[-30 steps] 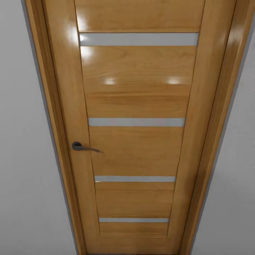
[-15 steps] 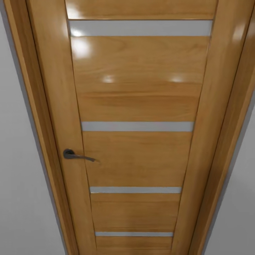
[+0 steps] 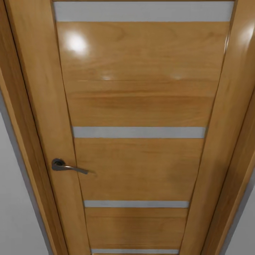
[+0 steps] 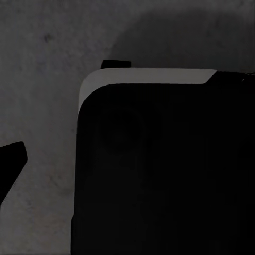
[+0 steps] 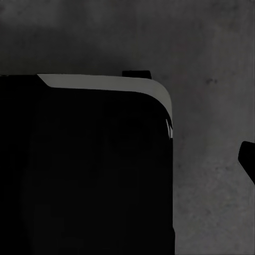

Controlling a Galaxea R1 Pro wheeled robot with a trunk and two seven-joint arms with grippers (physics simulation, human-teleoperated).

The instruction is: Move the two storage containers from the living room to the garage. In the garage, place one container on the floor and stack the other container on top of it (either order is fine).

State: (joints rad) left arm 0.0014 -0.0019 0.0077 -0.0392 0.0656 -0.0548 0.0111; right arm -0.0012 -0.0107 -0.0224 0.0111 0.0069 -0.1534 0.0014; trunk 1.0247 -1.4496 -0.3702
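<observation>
A glossy orange-wood door [image 3: 141, 99] with flat panels stands shut across the head view, its varnished grain catching soft round highlights near the top. Four narrow horizontal strips of frosted pale glass [image 3: 139, 132] cut across the panels, one at the upper edge, one at mid-height, one lower down and one just at the bottom edge. A dark grey metal lever handle [image 3: 67, 166] with a round rose sits on the door's left stile, its slim lever pointing toward the middle of the door. A matching orange-wood frame [image 3: 21, 141] borders both sides, and smooth pale grey wall [image 3: 14, 219] shows beyond it at the lower left and lower right corners.

The left wrist view looks down on a dark grey, mottled, matte concrete floor [image 4: 42, 64]. Over it sits a large black rounded-corner body of the robot [image 4: 159, 175] with a light grey rim along its upper edge. A black pointed tip [image 4: 11, 159] juts in at one edge; whether the left gripper's fingers stand wide or narrow cannot be told.

The right wrist view gives the mirror scene: the same speckled concrete floor [image 5: 212, 64], a black rounded robot body [image 5: 85, 170] edged in light grey, and a small black tip [image 5: 248, 159] at the border. The right gripper's finger spread cannot be told either.

The red-orange storage containers appear in none of these pictures.
</observation>
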